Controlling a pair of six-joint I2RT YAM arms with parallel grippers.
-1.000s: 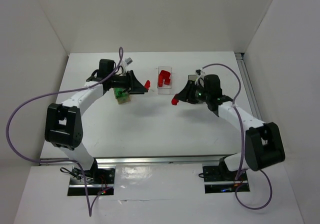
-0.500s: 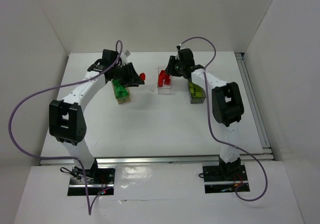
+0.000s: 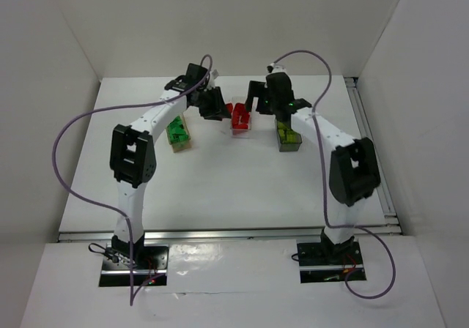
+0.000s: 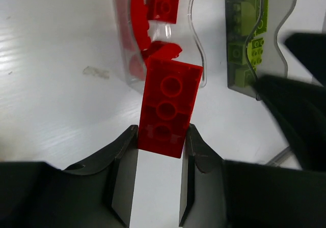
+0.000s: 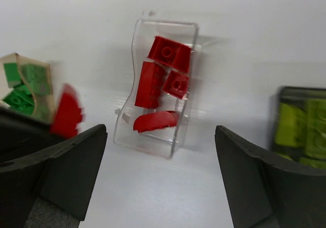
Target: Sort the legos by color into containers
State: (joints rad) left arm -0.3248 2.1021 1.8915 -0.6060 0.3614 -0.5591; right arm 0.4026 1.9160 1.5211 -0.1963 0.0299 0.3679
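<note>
Several red legos (image 5: 147, 85) lie in the clear bin (image 5: 147, 142), near the grey bin (image 5: 277, 111).

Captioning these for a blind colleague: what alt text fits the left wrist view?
The left gripper is shut on a red lego brick, held at the near end of a clear bin that contains red pieces. To the right stands a smoky grey bin holding yellow-green bricks, all on a white table.

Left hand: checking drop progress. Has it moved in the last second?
Yes. The left hand, holding a red lego, moved right from the tan bin to beside the clear bin.
</note>
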